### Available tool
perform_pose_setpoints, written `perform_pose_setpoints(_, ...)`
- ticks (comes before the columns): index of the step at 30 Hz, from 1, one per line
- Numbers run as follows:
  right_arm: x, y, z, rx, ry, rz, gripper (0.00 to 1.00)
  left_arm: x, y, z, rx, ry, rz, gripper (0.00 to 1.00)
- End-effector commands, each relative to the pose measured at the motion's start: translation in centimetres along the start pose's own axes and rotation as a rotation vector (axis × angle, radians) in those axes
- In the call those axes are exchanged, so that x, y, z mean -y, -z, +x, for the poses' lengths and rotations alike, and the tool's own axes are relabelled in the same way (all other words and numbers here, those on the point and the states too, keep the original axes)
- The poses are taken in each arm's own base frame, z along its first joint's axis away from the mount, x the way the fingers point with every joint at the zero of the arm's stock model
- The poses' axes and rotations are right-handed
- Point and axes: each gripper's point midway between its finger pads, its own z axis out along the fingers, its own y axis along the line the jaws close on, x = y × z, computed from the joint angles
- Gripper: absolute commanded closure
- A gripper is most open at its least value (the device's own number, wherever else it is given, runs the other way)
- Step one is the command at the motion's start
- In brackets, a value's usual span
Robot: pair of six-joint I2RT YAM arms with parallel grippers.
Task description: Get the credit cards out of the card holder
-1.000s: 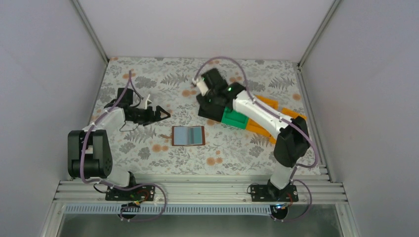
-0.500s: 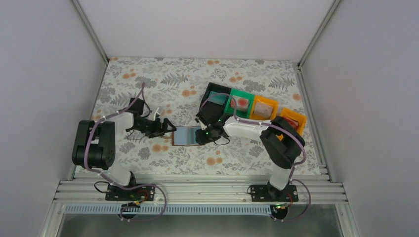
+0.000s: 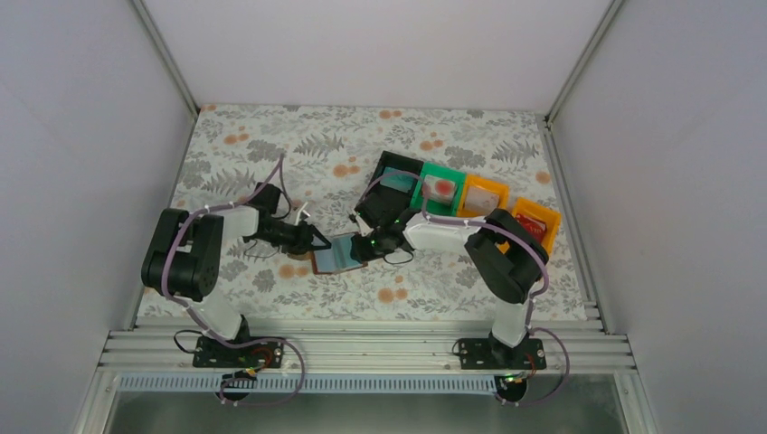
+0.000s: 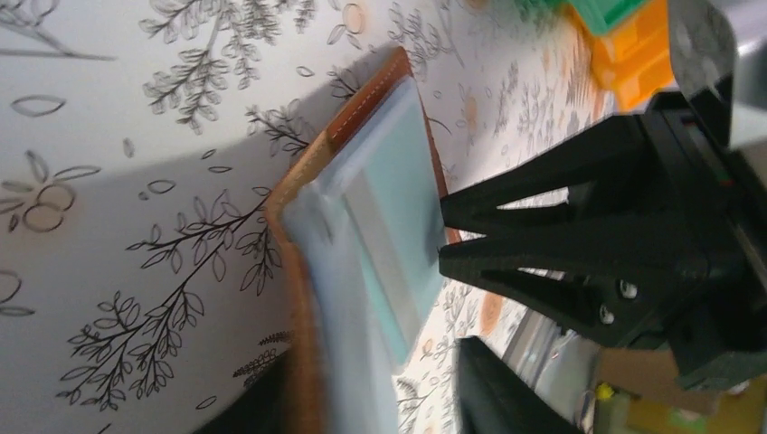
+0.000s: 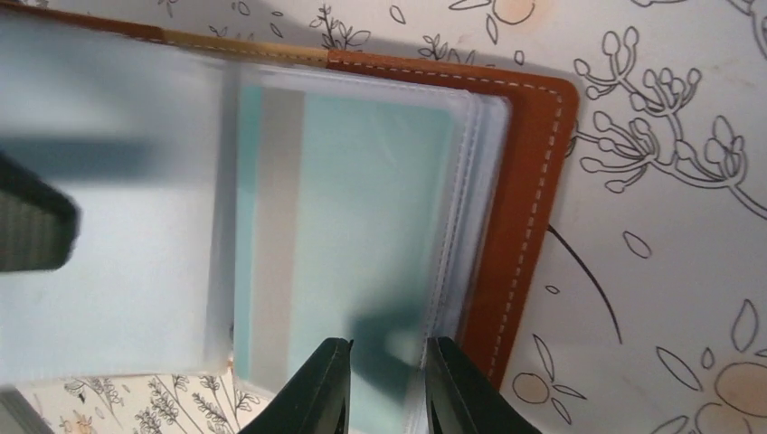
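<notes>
The card holder (image 3: 336, 256) lies open on the floral table, brown outside (image 5: 516, 226), pale blue-grey inside. A teal credit card (image 5: 362, 226) sits in its clear sleeve. My right gripper (image 5: 386, 344) points down at that card, its jaws a narrow gap apart and holding nothing; in the top view the right gripper (image 3: 366, 246) is at the holder's right half. My left gripper (image 4: 371, 362) straddles the holder's left flap (image 4: 307, 298), open, with table showing beside one finger. From above, the left gripper (image 3: 317, 244) meets the holder's left edge.
Behind the right arm stands a row of bins: black (image 3: 384, 167), green (image 3: 427, 172), orange (image 3: 496, 185) and a further orange (image 3: 547, 215). The black one holds a teal card (image 3: 395, 179), the green a whitish card with a red spot (image 3: 443, 188). The right gripper (image 4: 443, 235) fills the left wrist view's right side.
The right arm swung from the bins down onto the holder. My left gripper moved right to the holder's left edge and narrowed. The holder turned and slid slightly left.
</notes>
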Motion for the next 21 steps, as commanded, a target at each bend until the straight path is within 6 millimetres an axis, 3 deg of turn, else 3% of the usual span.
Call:
perform_pose_setpoints(1, -1.7, 0.3, -1.5, 0.034, 0.026, -0.066, 0.76, 1.4, 0.5, -0.5, 0.026, -0.073, 0.024, 0.85)
perform_pose_setpoints(2, -1.7, 0.5, -1.6, 0.037, 0.027, -0.065, 0.76, 1.6, 0.6, -0.7, 0.033, -0.086, 0.017, 0.96)
perform_pose_setpoints(4, -1.7, 1.3, -1.8, 0.06, 0.032, -0.081, 0.75, 2.4, 1.2, -1.2, 0.042, -0.13, 0.015, 0.97)
perform_pose_setpoints(7, -2.9, 4.9, -3.0, 0.159, 0.097, -0.145, 0.69, 4.6, 2.5, -2.9, 0.062, -0.241, 0.02, 0.98)
perform_pose_setpoints(10, -4.5, 11.4, -4.7, 0.322, 0.185, -0.209, 0.59, 8.6, 5.1, -5.2, 0.096, -0.449, 0.012, 0.98)
perform_pose_setpoints(13, -4.8, 17.7, -5.8, 0.482, 0.257, -0.279, 0.49, 14.4, 8.6, -6.6, 0.133, -0.72, 0.042, 0.98)
perform_pose_setpoints(17, -6.2, 25.8, -6.3, 0.68, 0.411, -0.334, 0.4, 21.7, 13.4, -5.8, 0.158, -1.055, 0.039, 0.98)
perform_pose_setpoints(21, -7.2, 31.6, -6.6, 0.836, 0.525, -0.31, 0.34, 27.2, 16.5, -4.2, 0.201, -1.215, 0.068, 0.98)
